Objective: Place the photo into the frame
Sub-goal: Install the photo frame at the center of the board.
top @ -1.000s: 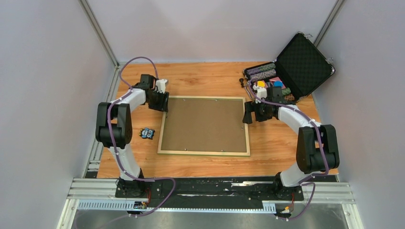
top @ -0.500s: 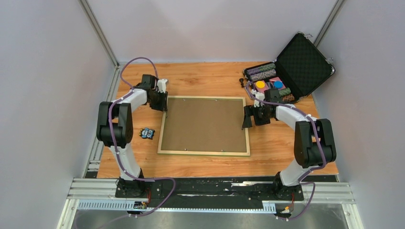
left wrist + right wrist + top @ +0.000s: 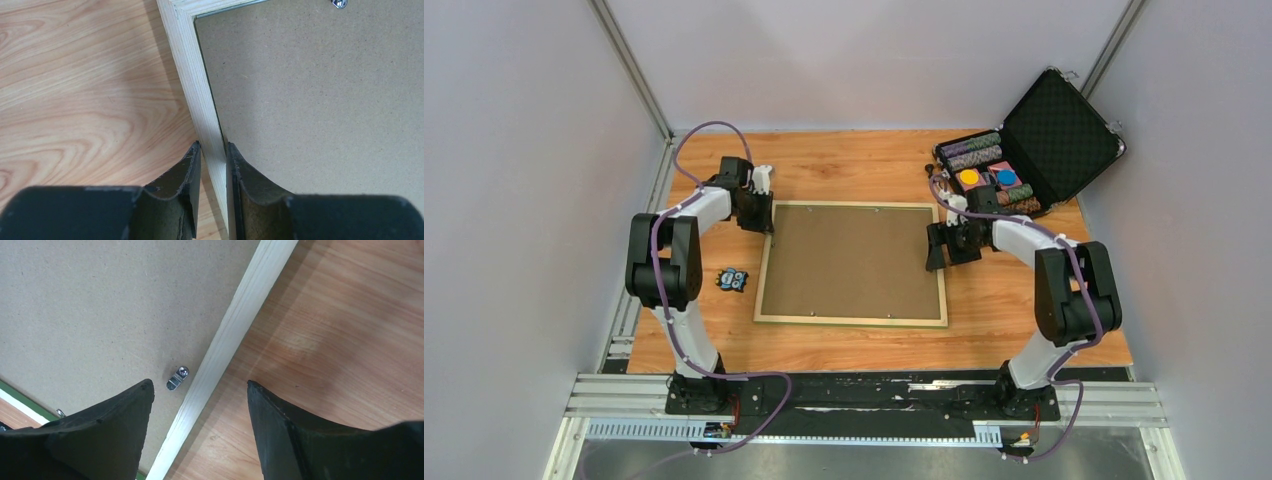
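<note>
While the frame (image 3: 854, 321) lies back-up on the table (image 3: 824, 165), backing board (image 3: 851, 262) fitted, my left pincer (image 3: 213, 147) pinches its left rail; my right pincer (image 3: 199, 385) straddles the right rail, spread. No photo shows. Next, I judge: close right, lift.

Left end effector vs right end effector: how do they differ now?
Left end effector has its fingers pinched on the frame's left rail; right end effector is wide open, straddling the right rail without touching. Left sits by the far corner; right sits nearer mid-rail. Both face the frame's back.
</note>
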Controlling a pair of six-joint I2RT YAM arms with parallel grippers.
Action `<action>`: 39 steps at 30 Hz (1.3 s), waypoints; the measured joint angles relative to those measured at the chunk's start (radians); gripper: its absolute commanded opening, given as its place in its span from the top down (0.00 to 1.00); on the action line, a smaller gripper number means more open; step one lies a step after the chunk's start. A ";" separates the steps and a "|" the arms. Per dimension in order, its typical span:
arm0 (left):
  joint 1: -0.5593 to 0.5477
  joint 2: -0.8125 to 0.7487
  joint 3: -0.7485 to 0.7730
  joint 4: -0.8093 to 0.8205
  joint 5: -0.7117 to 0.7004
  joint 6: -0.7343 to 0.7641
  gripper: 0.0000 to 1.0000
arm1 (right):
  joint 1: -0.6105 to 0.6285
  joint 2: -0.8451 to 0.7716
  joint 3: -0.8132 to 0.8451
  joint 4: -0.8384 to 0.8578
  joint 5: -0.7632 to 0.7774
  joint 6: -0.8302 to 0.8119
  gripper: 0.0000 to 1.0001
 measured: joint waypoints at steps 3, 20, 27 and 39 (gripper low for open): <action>0.000 -0.002 -0.004 0.005 0.000 -0.005 0.72 | 0.010 0.008 0.008 0.000 0.012 0.006 0.32; 0.000 -0.005 -0.008 0.010 -0.001 -0.009 0.74 | 0.076 0.021 0.022 0.006 0.117 0.013 0.55; 0.000 -0.005 -0.008 0.010 -0.001 -0.010 0.74 | 0.077 0.021 0.024 0.003 0.108 0.014 0.65; 0.000 -0.005 -0.008 0.010 0.000 -0.009 0.74 | 0.072 0.020 0.028 -0.004 0.107 0.001 0.72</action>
